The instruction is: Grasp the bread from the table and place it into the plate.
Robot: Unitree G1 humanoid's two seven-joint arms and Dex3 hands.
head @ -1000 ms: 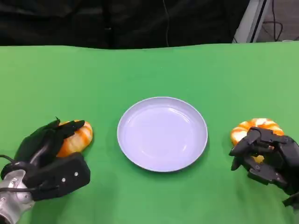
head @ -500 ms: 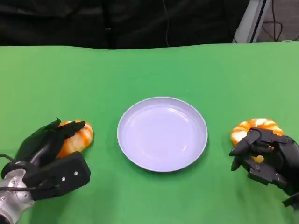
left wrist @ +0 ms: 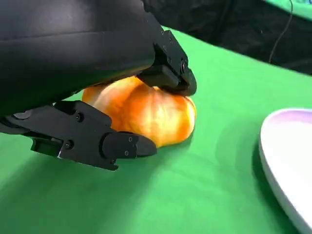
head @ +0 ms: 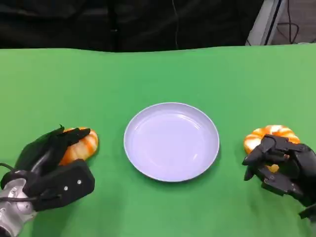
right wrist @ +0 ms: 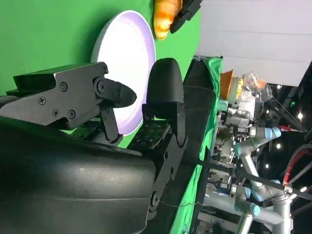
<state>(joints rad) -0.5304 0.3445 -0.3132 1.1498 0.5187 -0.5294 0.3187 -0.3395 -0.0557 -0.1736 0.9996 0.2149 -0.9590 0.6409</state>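
An orange striped bread [head: 84,145] lies on the green table left of the plate. My left hand [head: 49,168] is closing around it, with fingers over its top and the thumb against its near side. In the left wrist view the bread [left wrist: 146,109] sits between an upper finger [left wrist: 170,80] and the thumb [left wrist: 122,145], still resting on the cloth. A second orange bread [head: 269,135] lies right of the plate, and my right hand [head: 284,168] sits just in front of it, fingers curled apart and holding nothing. The pale lilac plate [head: 171,140] is empty in the middle.
The green cloth [head: 163,74] covers the whole table, with a dark backdrop behind its far edge. In the right wrist view, the plate [right wrist: 126,53] shows past my right hand [right wrist: 73,161], with lab equipment beyond the table.
My left hand has shifted very slightly at the wrist while staying on the left bread. The breads, the plate and my right hand have not moved.
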